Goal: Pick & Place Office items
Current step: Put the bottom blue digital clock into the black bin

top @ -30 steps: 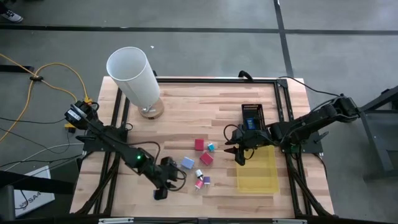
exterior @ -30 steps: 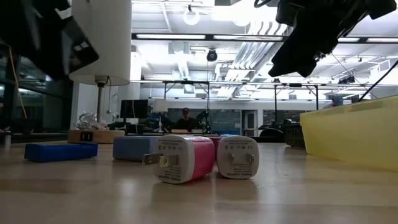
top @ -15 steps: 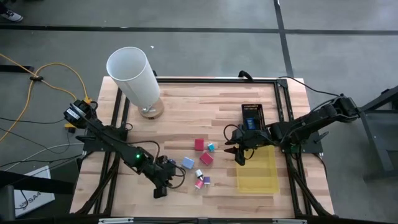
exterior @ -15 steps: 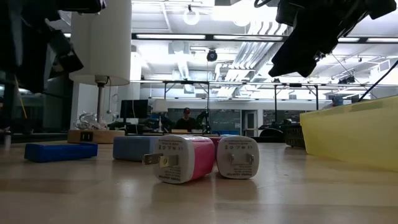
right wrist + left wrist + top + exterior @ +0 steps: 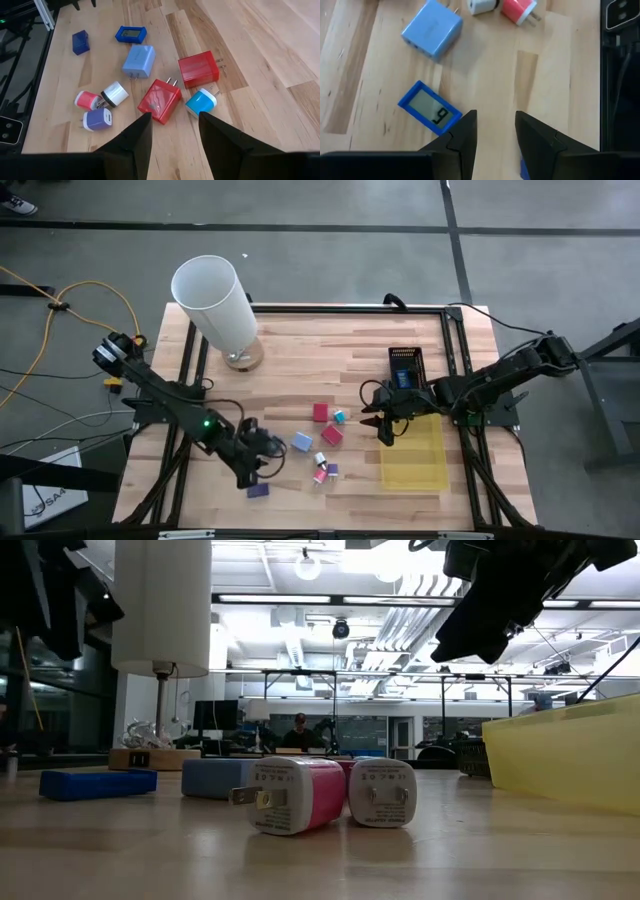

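The office items lie scattered on the table's near middle. There are two red blocks (image 5: 320, 412) (image 5: 159, 100), a cyan plug (image 5: 201, 102), a light blue charger (image 5: 432, 29), and white (image 5: 115, 93), pink (image 5: 87, 100) and purple (image 5: 98, 119) plugs. A blue display piece (image 5: 430, 114) and a dark blue block (image 5: 257, 491) lie with them. My left gripper (image 5: 250, 468) (image 5: 492, 135) hovers open over the table beside the display piece. My right gripper (image 5: 383, 425) (image 5: 172, 130) hangs open above the table between the red blocks and the yellow tray (image 5: 413, 452).
A tall white cylinder (image 5: 215, 305) stands on a round base at the far left. A black ribbed item (image 5: 405, 365) lies far of the tray. Black frame rails run along the table's edges. Bare wood shows between the cylinder and the items.
My left gripper has risen and drawn back toward the table's left, staying in the low view's top left corner. The dark blue block now shows lying on the table where its fingertips were. My right arm has kept still.
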